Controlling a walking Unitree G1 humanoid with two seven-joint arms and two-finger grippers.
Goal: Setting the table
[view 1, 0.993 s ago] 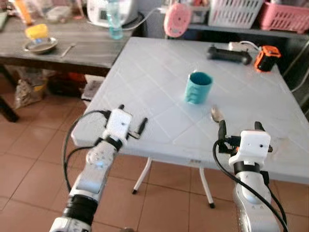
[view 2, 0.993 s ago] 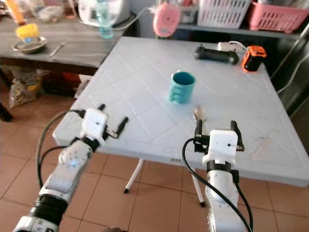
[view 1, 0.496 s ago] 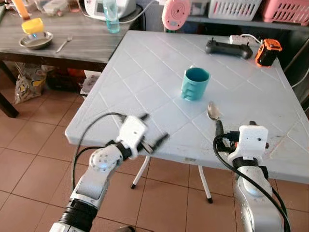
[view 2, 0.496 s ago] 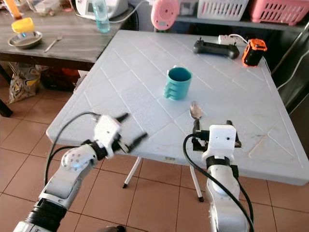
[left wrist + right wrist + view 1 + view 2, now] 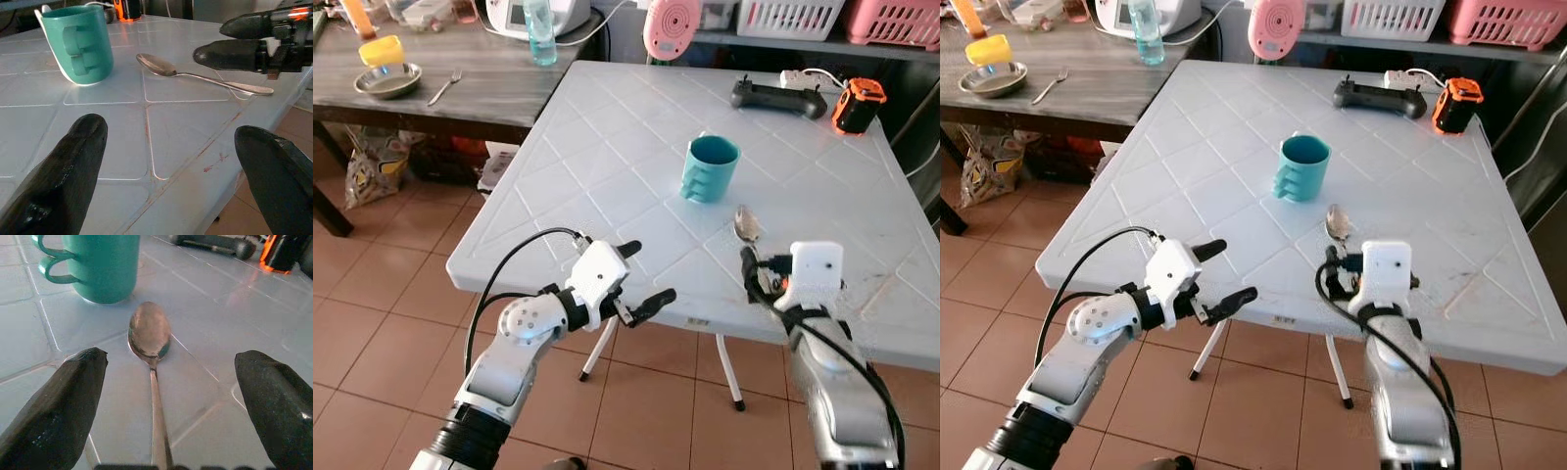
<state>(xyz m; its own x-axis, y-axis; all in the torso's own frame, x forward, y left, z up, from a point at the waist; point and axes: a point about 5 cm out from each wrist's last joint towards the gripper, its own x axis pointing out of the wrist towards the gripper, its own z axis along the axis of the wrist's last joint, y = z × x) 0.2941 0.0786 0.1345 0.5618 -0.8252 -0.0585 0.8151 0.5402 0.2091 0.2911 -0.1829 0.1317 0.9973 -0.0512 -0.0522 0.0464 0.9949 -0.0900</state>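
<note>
With its fingers spread wide, the right gripper (image 5: pixel 161 406) sits at the near edge of the table (image 5: pixel 607 166), lined up on the spoon (image 5: pixel 150 340), whose handle runs straight between them toward the wrist. Just beyond the bowl of the spoon stands the teal cup (image 5: pixel 710 168). The left gripper (image 5: pixel 641 274), also open, hangs off the table's near edge, aimed across at the spoon. Picking up the spoon looks like the step in hand; next, the right fingers must lower around the thin handle and close squarely, as it lies flat.
</note>
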